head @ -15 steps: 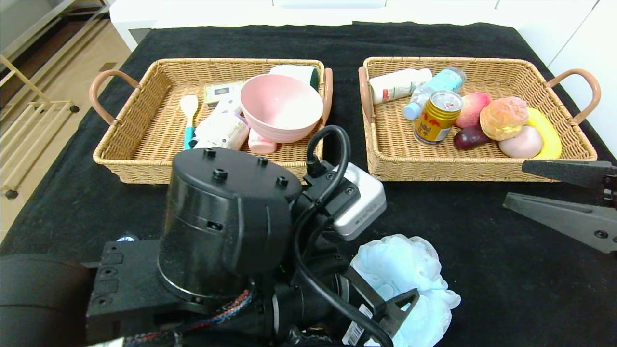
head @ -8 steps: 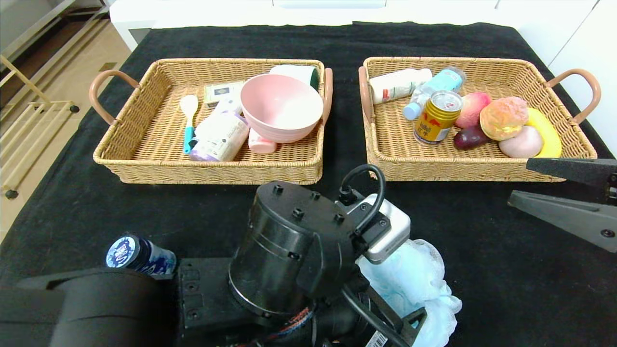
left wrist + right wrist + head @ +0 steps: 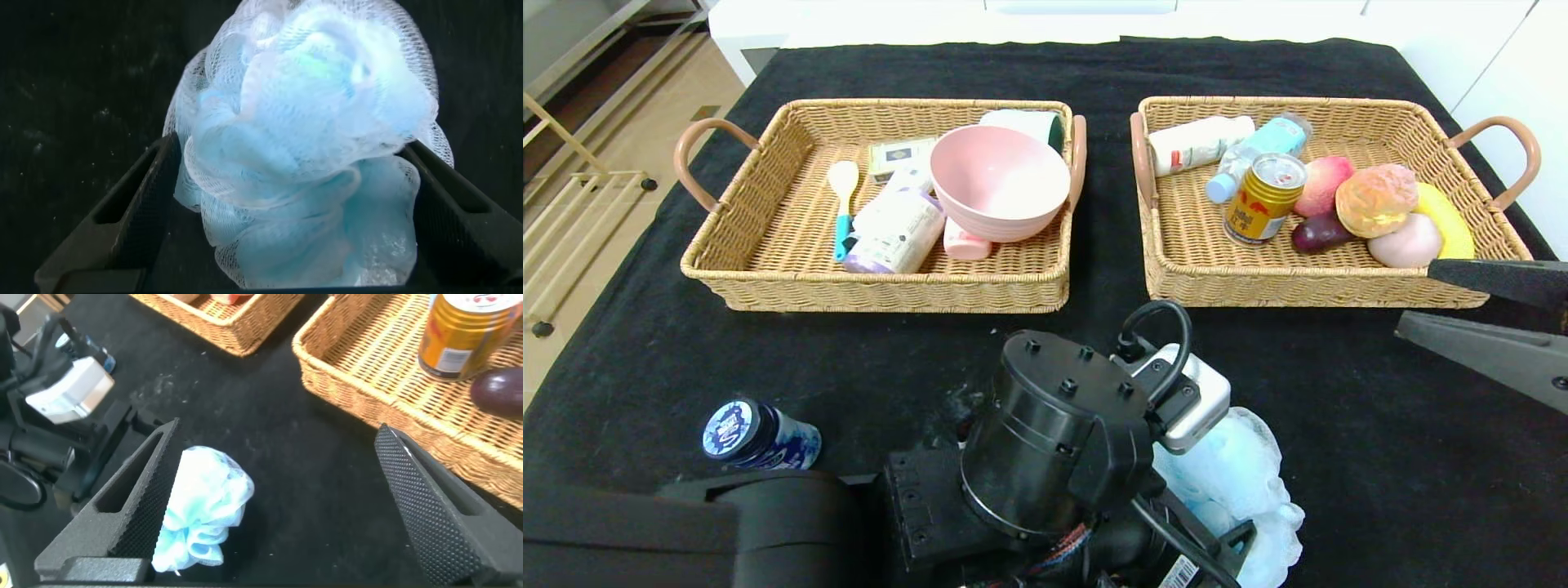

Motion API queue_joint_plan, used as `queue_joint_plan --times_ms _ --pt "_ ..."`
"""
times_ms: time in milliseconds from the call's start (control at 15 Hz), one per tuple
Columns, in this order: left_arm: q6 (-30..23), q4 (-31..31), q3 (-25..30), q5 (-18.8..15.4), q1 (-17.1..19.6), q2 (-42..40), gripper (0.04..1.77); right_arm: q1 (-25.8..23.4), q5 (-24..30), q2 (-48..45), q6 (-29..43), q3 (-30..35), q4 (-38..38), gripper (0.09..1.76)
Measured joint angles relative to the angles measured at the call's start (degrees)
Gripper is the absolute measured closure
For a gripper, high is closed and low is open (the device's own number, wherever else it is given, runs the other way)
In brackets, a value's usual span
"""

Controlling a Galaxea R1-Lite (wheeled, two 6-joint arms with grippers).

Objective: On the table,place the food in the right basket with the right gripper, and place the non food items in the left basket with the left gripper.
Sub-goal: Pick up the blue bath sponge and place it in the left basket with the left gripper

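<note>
A fluffy light blue bath pouf (image 3: 1245, 469) lies on the black table (image 3: 1380, 457) near the front edge. My left gripper (image 3: 290, 143) is lowered over it, open, with one finger on each side of the pouf (image 3: 310, 122). A dark blue jar (image 3: 756, 437) lies at the front left. The pink bowl (image 3: 999, 181) and the purple-capped white canister (image 3: 894, 233) lie in the left basket (image 3: 866, 282). The gold-and-red can (image 3: 1262, 200) and the bun (image 3: 1376, 198) sit in the right basket (image 3: 1307, 287). My right gripper (image 3: 1417, 298) hovers open and empty at the right edge.
The left basket also holds a spoon (image 3: 843, 204) and a small box (image 3: 898, 155). Bottles (image 3: 1201, 143), fruit (image 3: 1327, 184) and a banana (image 3: 1450, 220) fill the right basket. My left arm's bulk (image 3: 1054, 441) covers the front middle of the table.
My left arm has swung down and to the right over the pouf, uncovering the dark blue jar. The right gripper has drifted slightly to the right.
</note>
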Motion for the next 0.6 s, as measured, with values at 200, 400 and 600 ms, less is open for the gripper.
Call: queue_joint_plan --times_ms 200,400,600 --pt "0.0 -0.1 0.1 -0.1 0.0 0.6 0.09 -0.3 0.0 -0.1 0.0 -0.1 0.0 0.14" --pt "0.0 -0.9 0.7 -0.1 0.0 1.1 0.32 -0.4 0.0 -0.2 0.0 -0.2 0.0 0.14" --pt "0.1 -1.6 0.9 -0.1 0.2 1.3 0.74 -0.4 0.0 -0.2 0.0 -0.2 0.0 0.14"
